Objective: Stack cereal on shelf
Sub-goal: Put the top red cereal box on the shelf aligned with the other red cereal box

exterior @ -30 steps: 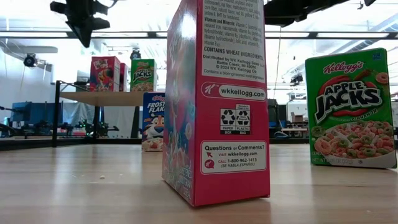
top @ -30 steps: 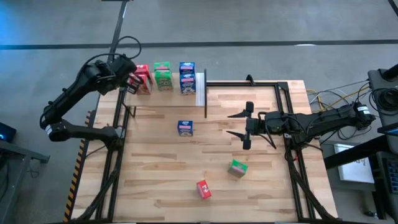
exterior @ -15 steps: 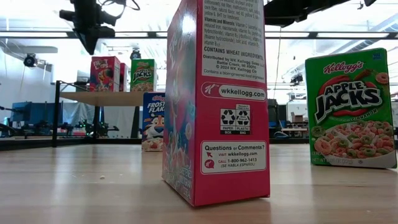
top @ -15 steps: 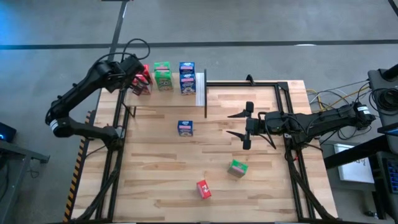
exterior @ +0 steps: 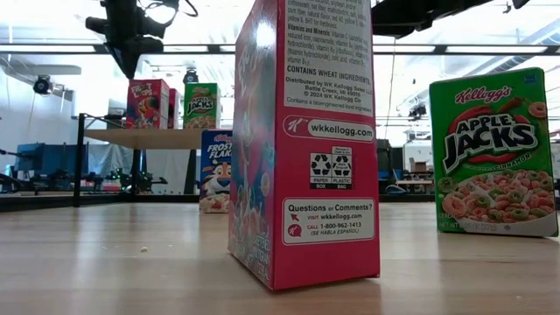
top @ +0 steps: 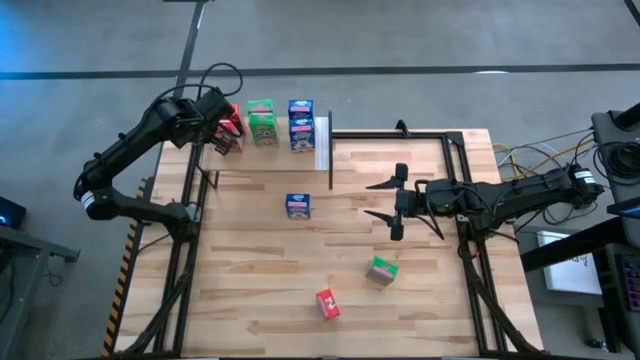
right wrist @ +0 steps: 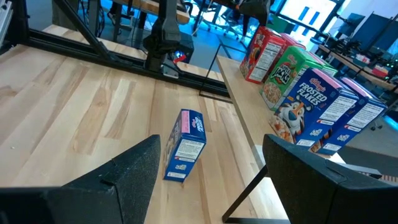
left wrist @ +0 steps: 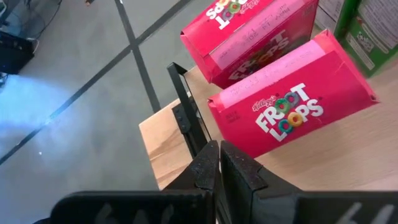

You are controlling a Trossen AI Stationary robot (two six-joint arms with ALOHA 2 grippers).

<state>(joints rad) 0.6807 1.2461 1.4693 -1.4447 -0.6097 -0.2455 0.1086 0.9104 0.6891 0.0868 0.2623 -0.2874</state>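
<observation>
On the shelf [top: 322, 145] at the table's far left stand two red cereal boxes [left wrist: 292, 112] [left wrist: 249, 34], two green ones [top: 262, 122] and blue ones [top: 300, 125]. My left gripper [left wrist: 219, 155] is shut and hovers over the shelf's left end, just off the nearer red box's corner; the low view shows it [exterior: 128, 66] above that box [exterior: 149, 103]. My right gripper [top: 378, 200] waits open above the table's middle right, holding nothing. A blue box [top: 298, 206], a green box [top: 382, 270] and a red box [top: 327, 304] stand on the tabletop.
Black metal uprights [left wrist: 186, 118] stand at the shelf's left end, close under my left fingers. A thin black post [top: 330, 150] rises beside the shelf's white end strip. Bare wooden tabletop [top: 250, 270] lies at the near left.
My left gripper has moved a little toward the right and down, closer to the red boxes on the shelf, staying shut. The boxes have kept their places.
</observation>
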